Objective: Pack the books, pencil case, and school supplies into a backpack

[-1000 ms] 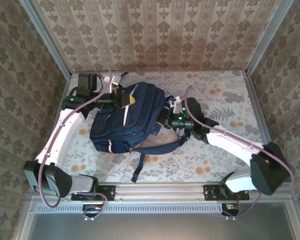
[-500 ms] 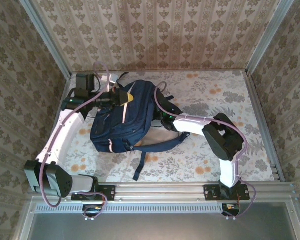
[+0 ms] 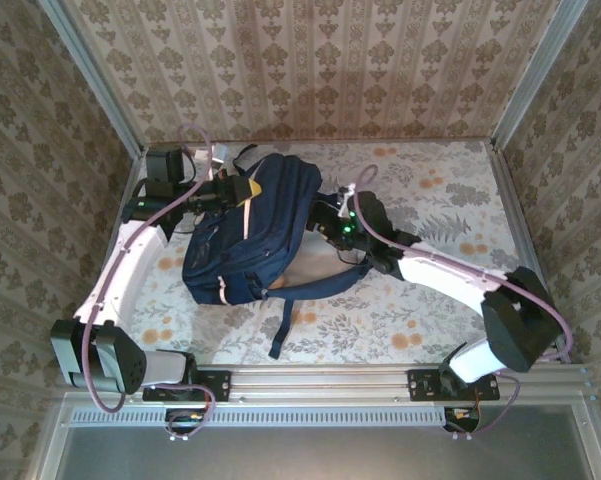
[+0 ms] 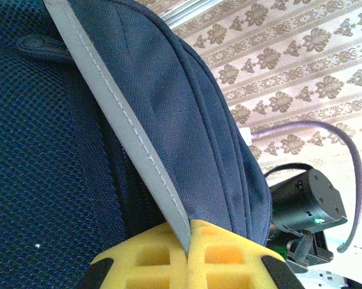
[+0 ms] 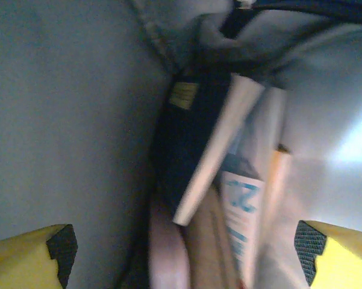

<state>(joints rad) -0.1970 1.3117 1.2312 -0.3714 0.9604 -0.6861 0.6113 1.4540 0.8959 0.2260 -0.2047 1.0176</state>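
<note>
The backpack (image 3: 250,235) lies on its side in the middle of the table (image 3: 430,300), its mouth turned toward the right arm. The left gripper (image 4: 188,256) is clamped tight on the pale trim stripe (image 4: 117,114) at the top of the bag. I take it that grip is there to lift the upper panel and hold the mouth open, so the other arm has room to work.

The right gripper (image 5: 185,244) sits at that opening with its fingers spread wide and nothing between them. Its camera looks straight down into the grey lining (image 5: 66,120). Standing on edge inside are the navy book (image 5: 190,138) with its yellow label (image 5: 184,95) and, beside it, the white-and-blue pack (image 5: 244,208). A pale pink shape (image 5: 165,256) below them is probably the pencil case, though it is too blurred to be sure.

With the contents stacked upright against one wall, the packing looks close to finished.
</note>
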